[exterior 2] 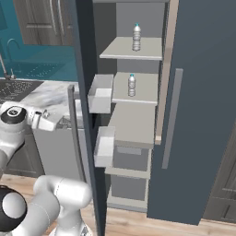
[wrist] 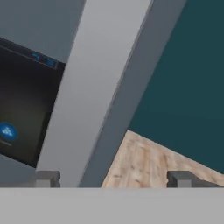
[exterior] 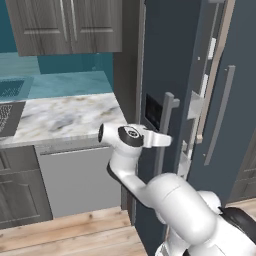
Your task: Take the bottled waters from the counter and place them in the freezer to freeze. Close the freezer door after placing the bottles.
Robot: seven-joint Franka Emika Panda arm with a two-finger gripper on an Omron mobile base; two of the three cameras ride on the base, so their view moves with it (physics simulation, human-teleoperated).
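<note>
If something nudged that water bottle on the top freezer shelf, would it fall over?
Probably yes: the upper bottle is tall and narrow and stands upright on a smooth shelf. Once down, its round body would likely roll. It looks like light, thin plastic.

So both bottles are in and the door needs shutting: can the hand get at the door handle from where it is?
Probably yes. The hand is open and empty, right in front of the grey handle, with nothing between them.
</note>
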